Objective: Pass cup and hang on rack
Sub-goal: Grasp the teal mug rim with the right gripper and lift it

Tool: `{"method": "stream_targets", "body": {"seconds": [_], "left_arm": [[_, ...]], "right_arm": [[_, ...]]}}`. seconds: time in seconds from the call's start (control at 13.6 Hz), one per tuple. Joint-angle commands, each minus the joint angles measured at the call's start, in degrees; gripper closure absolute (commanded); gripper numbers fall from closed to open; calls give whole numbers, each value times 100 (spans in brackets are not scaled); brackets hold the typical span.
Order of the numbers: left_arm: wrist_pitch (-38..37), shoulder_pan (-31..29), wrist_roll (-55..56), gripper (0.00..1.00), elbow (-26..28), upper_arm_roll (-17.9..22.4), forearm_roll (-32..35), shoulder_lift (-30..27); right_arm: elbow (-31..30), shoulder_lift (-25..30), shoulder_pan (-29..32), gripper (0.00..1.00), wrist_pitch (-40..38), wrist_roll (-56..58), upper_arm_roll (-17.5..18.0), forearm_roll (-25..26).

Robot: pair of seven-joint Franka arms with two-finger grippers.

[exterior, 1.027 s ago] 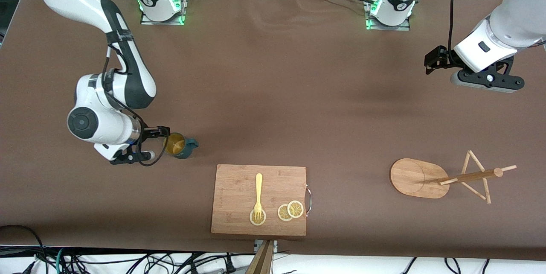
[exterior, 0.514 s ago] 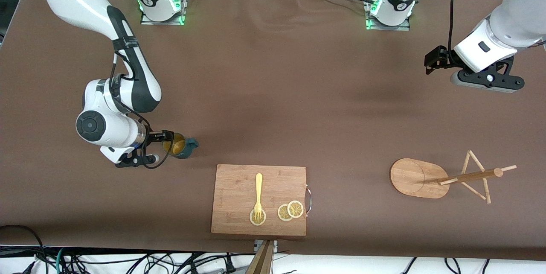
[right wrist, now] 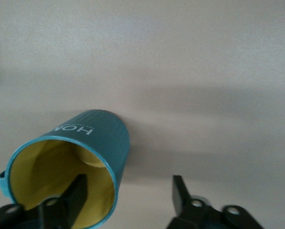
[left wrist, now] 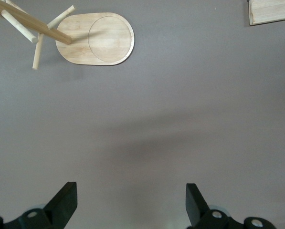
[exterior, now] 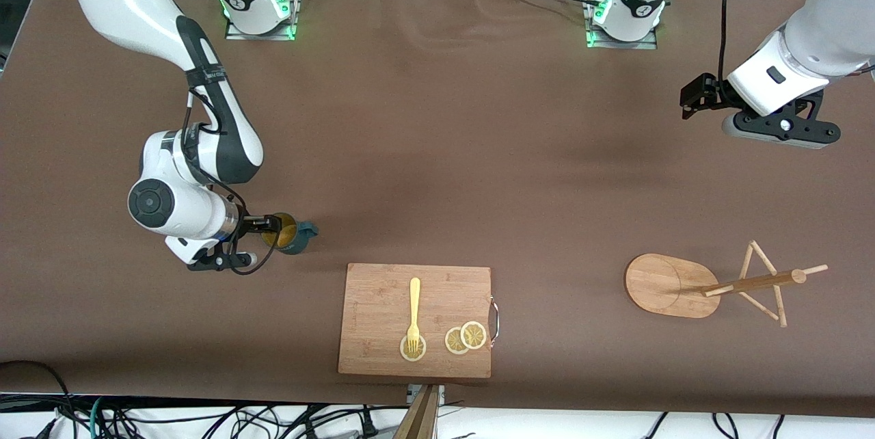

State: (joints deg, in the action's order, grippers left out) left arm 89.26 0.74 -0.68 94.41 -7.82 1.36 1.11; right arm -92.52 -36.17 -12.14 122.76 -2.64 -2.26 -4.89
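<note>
cup: It stands on the table in the left middle of the front view, mouth up, near the right arm's end. Its loop handle sticks out toward the middle of the table, away from the gripper, so the rim on the gripper's side is free to pinch.

right gripper: It is down at the cup's rim. In the right wrist view one finger is inside the yellow cup and the other is outside the teal wall, with a gap still showing next to it. The fingers are partway open and do not squeeze the wall yet. I think the step is grabbing the cup by its wall, so the handle stays free for hanging.

left gripper: It hangs up in the air in the upper right of the front view, over bare table. Its fingers are spread wide with nothing between them. This arm waits, probably to take the cup when it is passed.

rack: It sits in the lower right of the front view, near the left arm's end, well apart from the cup. That is likely why the cup has to be passed.

cutting board: It lies at the bottom middle, nearer the front camera than the cup, with a fork and lemon slices on it. It is not in the way.
</note>
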Motion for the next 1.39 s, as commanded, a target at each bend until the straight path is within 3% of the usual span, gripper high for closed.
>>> {"method": "stream_targets", "body": {"seconds": [0.0,0.44,0.81,1.32], "left_arm": [[-145,5,-55,0,-203,8,-57,73],[-145,5,-46,0,-203,9,-57,73],[-145,23,-46,0,-212,0,-57,82],[-672,23,-46,0,-317,-175,-180,231]], "right_arm": [[93,-100,-104,52,28,-87,-3,-108],[120,-188,-174,100,19,-61,-3,-100],[242,-224,-500,100,-33,-157,-3,-109],[1525,-496,-1781,100,-938,-3256,15,-126]]}}
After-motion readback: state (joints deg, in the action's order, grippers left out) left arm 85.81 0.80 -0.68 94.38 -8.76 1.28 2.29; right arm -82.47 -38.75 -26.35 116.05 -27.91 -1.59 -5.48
